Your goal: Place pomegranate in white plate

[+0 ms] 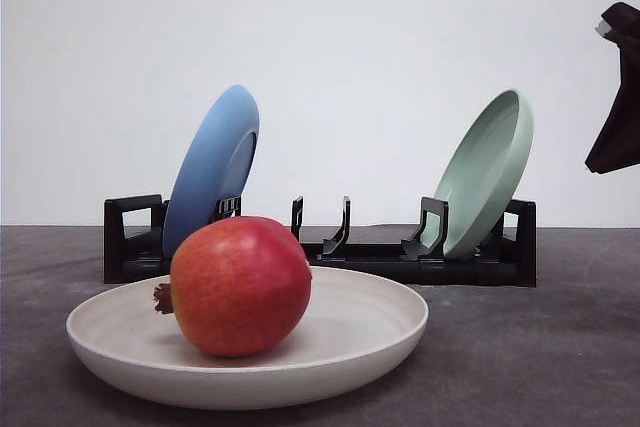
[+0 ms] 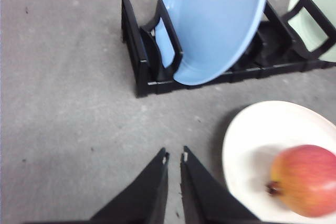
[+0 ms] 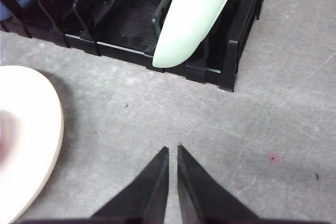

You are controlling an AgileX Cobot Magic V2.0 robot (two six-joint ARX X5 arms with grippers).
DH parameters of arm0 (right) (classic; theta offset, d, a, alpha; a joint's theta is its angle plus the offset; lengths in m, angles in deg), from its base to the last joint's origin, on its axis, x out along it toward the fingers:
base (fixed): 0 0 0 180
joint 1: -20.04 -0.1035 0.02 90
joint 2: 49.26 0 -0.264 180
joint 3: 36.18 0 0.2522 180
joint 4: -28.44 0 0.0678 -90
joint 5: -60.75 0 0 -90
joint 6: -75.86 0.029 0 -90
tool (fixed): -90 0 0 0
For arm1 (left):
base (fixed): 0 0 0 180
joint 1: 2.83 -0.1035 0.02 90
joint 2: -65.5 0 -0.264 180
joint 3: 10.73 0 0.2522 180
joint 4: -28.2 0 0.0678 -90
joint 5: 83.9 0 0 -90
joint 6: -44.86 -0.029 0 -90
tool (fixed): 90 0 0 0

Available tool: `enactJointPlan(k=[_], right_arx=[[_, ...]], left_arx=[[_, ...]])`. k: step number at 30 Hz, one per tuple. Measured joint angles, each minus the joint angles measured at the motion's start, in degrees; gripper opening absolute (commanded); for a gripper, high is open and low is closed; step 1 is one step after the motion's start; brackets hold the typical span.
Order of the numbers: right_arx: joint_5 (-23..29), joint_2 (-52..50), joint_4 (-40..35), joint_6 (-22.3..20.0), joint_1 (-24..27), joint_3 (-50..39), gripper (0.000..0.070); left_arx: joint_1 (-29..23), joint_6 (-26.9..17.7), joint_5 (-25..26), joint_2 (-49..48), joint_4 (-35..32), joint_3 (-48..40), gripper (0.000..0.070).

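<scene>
A: Where is the pomegranate (image 1: 240, 285) sitting?

B: It is lying inside the white plate (image 1: 380, 347), toward the plate's left half in the front view; its brown crown is pointing left; the plate is resting flat on the grey table (image 1: 540, 347).

A: And what are the grippers doing?

B: The left gripper (image 2: 174, 157) is hanging over bare table just beside the plate's rim, its fingers pressed nearly together and pinching nothing; the right gripper (image 3: 172, 150) is hovering over bare table to the right of the plate and the black rack (image 1: 470, 265), its fingers likewise drawn together and holding nothing.

A: What is standing behind?

B: A blue plate (image 1: 215, 169) is leaning in the rack's left end; a pale green plate (image 1: 488, 172) is leaning in its right end; the slots between them are standing unfilled.
</scene>
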State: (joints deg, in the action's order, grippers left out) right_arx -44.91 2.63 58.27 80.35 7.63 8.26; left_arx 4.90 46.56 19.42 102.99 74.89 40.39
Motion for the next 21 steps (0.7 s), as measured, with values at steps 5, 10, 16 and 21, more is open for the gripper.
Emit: enactJointPlan(k=[5, 10, 16, 21], right_arx=[[0.0, 0.0, 0.0, 0.0, 0.0, 0.0, 0.0022], [0.0, 0.0, 0.0, 0.0, 0.0, 0.0, 0.0022], [0.0, 0.0, 0.0, 0.0, 0.0, 0.0, 0.0022], [0.0, 0.0, 0.0, 0.0, 0.0, 0.0, 0.0022]], left_arx=[[-0.9, 0.4, 0.0, -7.1, -13.1, -13.2, 0.0025], [-1.7, 0.7, 0.0, -17.9, -20.4, -25.6, 0.0025], [-4.5, 0.8, -0.1, -29.4, -22.9, -34.3, 0.0025], [-5.7, 0.9, -4.9, -35.4, -22.8, -36.1, 0.0025]])
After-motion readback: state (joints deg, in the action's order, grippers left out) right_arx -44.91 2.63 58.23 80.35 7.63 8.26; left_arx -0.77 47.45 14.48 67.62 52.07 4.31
